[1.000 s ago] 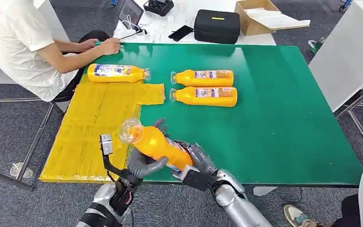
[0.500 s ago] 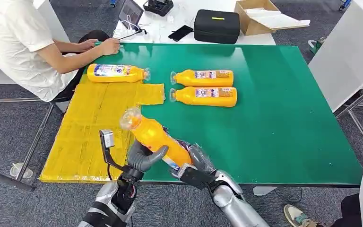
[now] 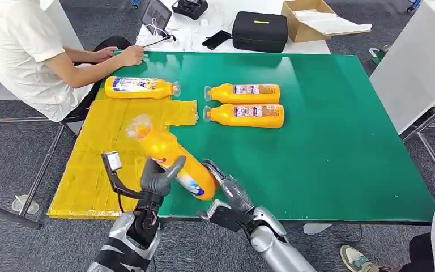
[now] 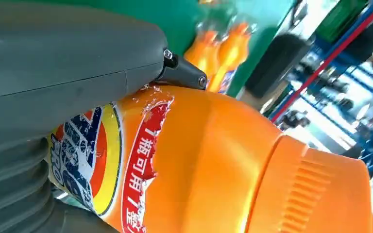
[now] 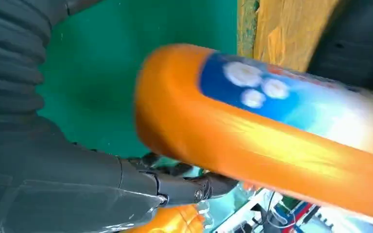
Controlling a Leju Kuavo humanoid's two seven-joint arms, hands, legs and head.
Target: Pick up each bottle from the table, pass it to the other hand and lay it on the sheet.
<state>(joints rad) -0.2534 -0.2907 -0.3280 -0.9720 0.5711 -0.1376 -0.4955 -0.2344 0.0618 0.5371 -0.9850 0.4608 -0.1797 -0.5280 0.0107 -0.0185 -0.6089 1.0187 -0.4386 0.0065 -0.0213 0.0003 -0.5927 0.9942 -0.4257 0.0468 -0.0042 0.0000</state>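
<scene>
My left hand (image 3: 156, 179) grips an orange bottle (image 3: 167, 156) around its middle, tilted with its clear cap up and to the left, over the edge of the yellow sheet (image 3: 105, 153). In the left wrist view the bottle (image 4: 204, 160) lies against the grey thumb (image 4: 77, 73). My right hand (image 3: 227, 185) is just right of the bottle's base, fingers stretched out and holding nothing; the right wrist view shows the bottle (image 5: 272, 136) apart from that hand (image 5: 77, 184). One bottle (image 3: 139, 88) lies on the sheet's far end. Two more bottles (image 3: 243, 92) (image 3: 244, 115) lie side by side on the green table (image 3: 328, 147).
A person in a white shirt (image 3: 17, 51) sits at the table's far left corner, one hand (image 3: 130, 55) on its edge. Behind the table stand a black case (image 3: 259, 31) and a cardboard box (image 3: 308, 20). A white cabinet (image 3: 419, 62) is at the right.
The right hand has let go of the bottle and its fingers have spread. The left hand has carried the bottle left, toward the yellow sheet.
</scene>
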